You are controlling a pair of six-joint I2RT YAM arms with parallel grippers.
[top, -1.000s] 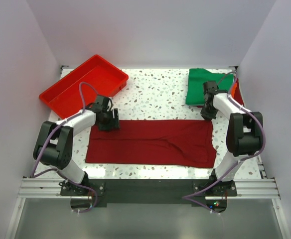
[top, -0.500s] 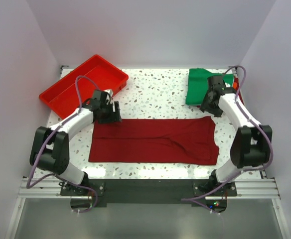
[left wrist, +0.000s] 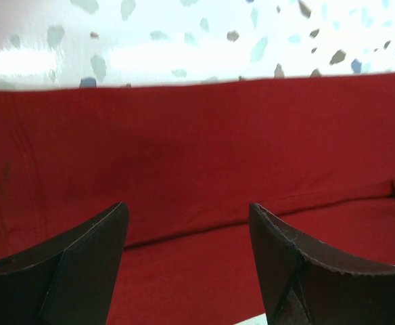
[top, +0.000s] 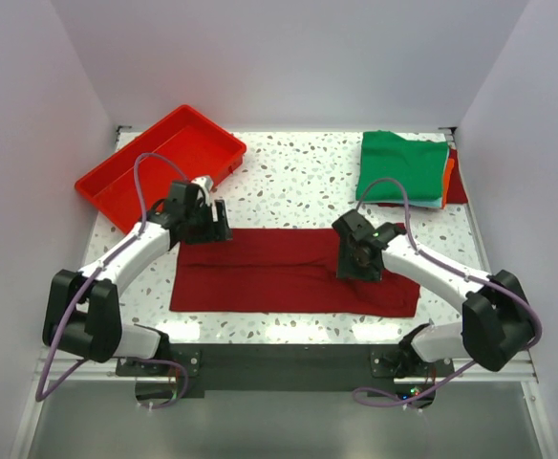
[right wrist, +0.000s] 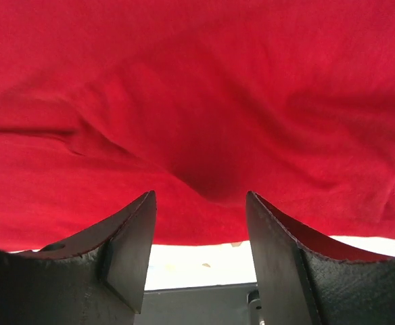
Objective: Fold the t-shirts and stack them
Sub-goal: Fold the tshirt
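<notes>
Now we are holding the left gripper (top: pixel 212 228) wide and empty over the maroon shirt's (top: pixel 279 277) far-left corner; the right gripper (top: pixel 355 266), only part open, is hovering over its right half; the green shirt (top: pixel 403 167) is lying beyond that.

The maroon t-shirt (top: pixel 293 271) is soft, matt cloth, the table (top: pixel 298 182) under it glossy and speckled like stone; the red tray (top: pixel 217 127) is smooth, shiny plastic.
</notes>
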